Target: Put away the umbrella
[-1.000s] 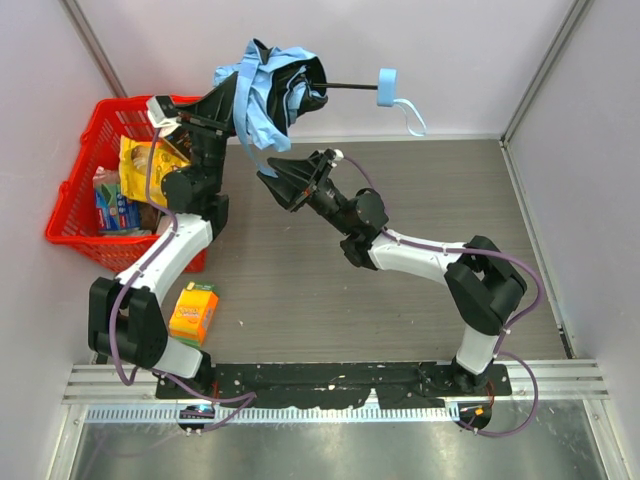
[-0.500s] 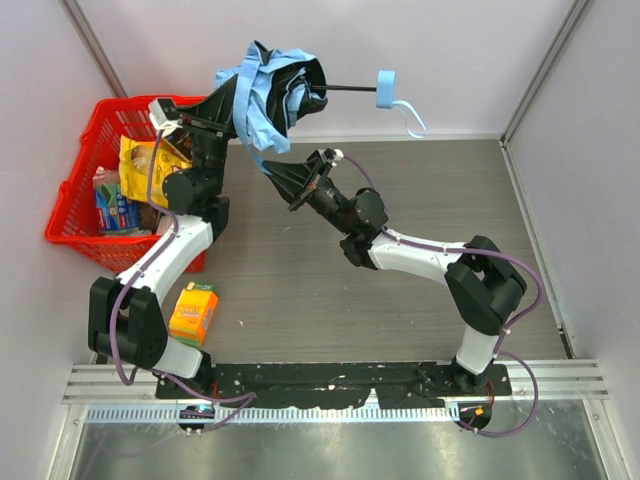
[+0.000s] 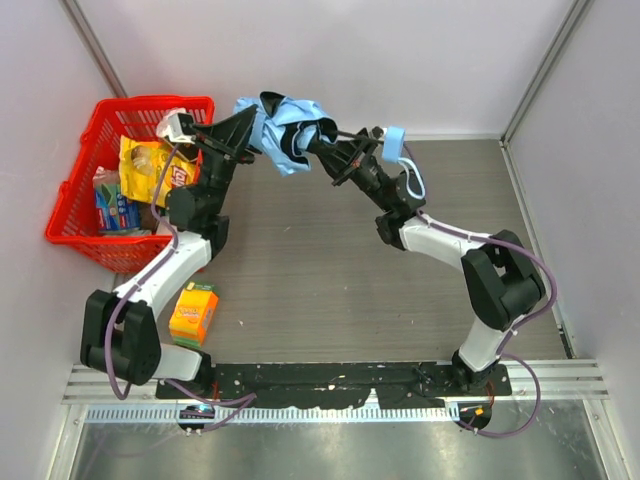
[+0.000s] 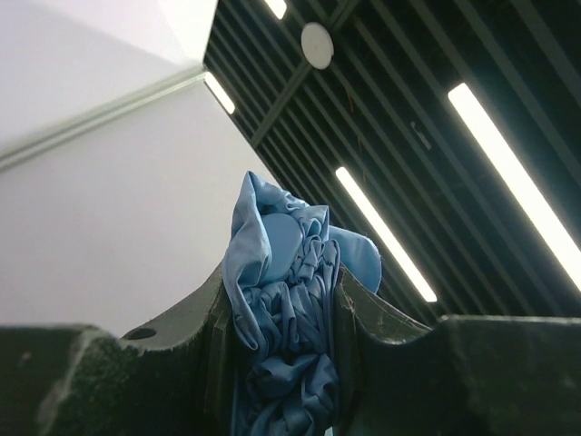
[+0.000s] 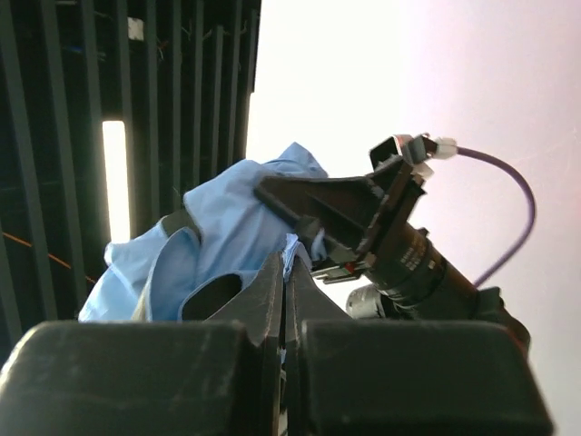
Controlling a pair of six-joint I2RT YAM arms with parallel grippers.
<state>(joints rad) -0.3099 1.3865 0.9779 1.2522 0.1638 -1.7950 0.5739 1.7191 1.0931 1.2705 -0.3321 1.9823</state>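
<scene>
- Counter (image 3: pixel 300 270): grey wood-grain top. An orange box (image 3: pixel 194 312) lies on it beside the left arm's lower link.
- Red basket (image 3: pixel 72 205): sits on the counter at far left and holds a yellow packet (image 3: pixel 148 165) and blue packs (image 3: pixel 113 207).
- Left end effector (image 3: pixel 250 130): raised just to the right of the basket's far corner. In the left wrist view the fingers (image 4: pixel 182 327) are clamped on bunched sky-blue cloth, which fills the gap between them.
- Umbrella (image 3: pixel 292 122): held off the counter between the two arms, near the back wall. The cloth is crumpled, with dark folds showing. Its blue handle (image 3: pixel 393 143) points right, and the strap loop (image 3: pixel 413 182) hangs beside the right arm.
- Right end effector (image 3: pixel 327 150): at the right edge of the cloth bundle, below the handle end. In the right wrist view the fingers (image 5: pixel 270 282) are pressed together. Blue cloth sits just past the tips; I cannot tell whether any of it is pinched.
</scene>
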